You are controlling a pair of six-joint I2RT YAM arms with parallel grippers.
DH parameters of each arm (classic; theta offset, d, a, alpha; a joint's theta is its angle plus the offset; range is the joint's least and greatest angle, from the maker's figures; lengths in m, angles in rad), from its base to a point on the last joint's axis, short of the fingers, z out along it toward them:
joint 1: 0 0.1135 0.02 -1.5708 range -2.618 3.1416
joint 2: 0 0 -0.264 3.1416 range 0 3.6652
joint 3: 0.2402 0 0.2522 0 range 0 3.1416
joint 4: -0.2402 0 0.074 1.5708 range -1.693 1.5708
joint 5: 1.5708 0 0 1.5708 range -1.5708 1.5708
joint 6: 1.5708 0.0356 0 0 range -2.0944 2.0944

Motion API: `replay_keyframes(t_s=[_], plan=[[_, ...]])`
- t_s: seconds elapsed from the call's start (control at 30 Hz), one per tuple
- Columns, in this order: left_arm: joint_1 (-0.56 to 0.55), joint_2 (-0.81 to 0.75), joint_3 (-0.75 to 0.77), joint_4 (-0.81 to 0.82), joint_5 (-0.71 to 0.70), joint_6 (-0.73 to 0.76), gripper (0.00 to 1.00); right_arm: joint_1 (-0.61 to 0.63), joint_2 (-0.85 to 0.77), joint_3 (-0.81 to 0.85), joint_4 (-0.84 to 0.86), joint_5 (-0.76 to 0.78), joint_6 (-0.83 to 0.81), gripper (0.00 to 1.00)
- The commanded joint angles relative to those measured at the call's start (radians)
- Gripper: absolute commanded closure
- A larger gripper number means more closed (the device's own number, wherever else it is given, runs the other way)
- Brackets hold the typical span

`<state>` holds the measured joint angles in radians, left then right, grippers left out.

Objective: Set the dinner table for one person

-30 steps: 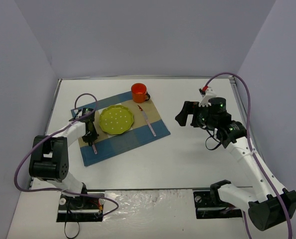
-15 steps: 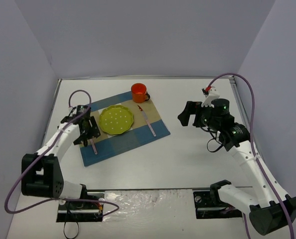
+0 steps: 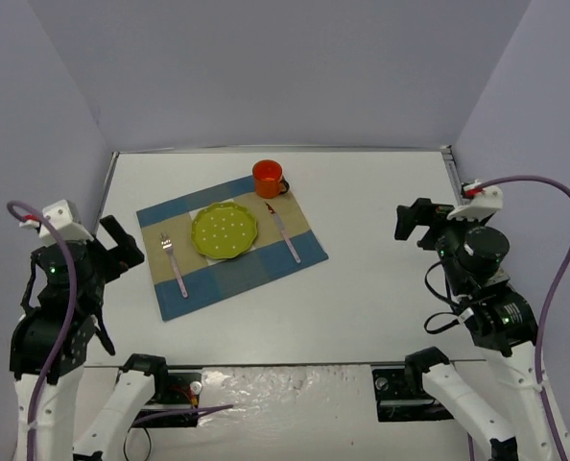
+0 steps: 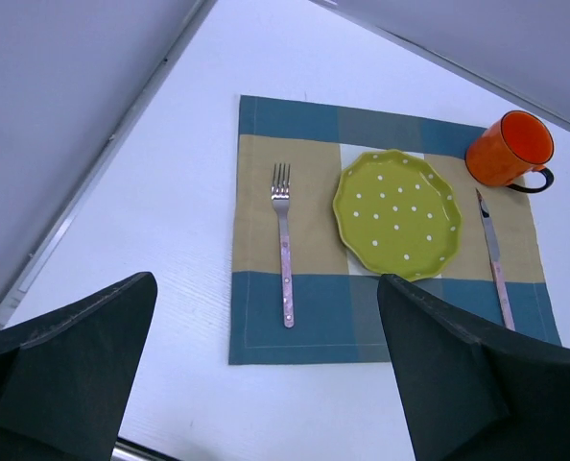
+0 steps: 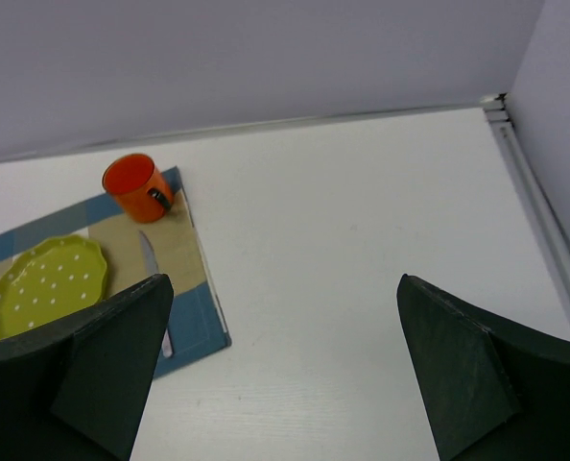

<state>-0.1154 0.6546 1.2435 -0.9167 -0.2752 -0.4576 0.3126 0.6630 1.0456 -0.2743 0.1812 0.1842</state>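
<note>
Smooth white dinner table (image 3: 381, 288) fills mid-frame between grey walls, the left gripper (image 4: 266, 379) and right gripper (image 5: 285, 370) above it with jaws wide and empty, a checked cloth placemat (image 4: 266, 230) upper left with a scalloped dotted green plate (image 4: 398, 213), fork (image 4: 284, 259), knife (image 4: 494, 259) and orange mug (image 4: 509, 149).

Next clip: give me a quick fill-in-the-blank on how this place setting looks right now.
1. The fork lies to the ___ of the plate, seen from the robot's side.
2. The mug near the knife is ___ in colour.
3. The left end effector and right end effector both stand ___ and empty.
Missing words: left; orange; open.
</note>
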Motion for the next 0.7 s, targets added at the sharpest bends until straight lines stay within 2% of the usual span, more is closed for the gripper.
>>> replay_keyframes(t_s=[0.0, 0.1, 0.3, 0.4, 0.67], plan=[[-0.011, -0.055, 0.007, -0.092, -0.052, 0.043, 0.03, -0.007, -0.06, -0.006, 0.041, 0.145, -0.027, 0.0], [-0.012, -0.137, 0.003, -0.145, -0.079, 0.06, 0.03, -0.007, -0.126, -0.053, 0.04, 0.171, -0.024, 0.0], [-0.019, -0.181, 0.043, -0.26, -0.096, 0.081, 0.03, -0.007, -0.235, -0.098, 0.017, 0.177, -0.05, 0.0], [-0.02, -0.206, 0.028, -0.285, -0.116, 0.079, 0.03, -0.007, -0.273, -0.108, -0.011, 0.218, -0.05, 0.0], [-0.021, -0.237, 0.017, -0.312, -0.126, 0.074, 0.03, -0.007, -0.338, -0.124, -0.061, 0.205, -0.026, 0.0]])
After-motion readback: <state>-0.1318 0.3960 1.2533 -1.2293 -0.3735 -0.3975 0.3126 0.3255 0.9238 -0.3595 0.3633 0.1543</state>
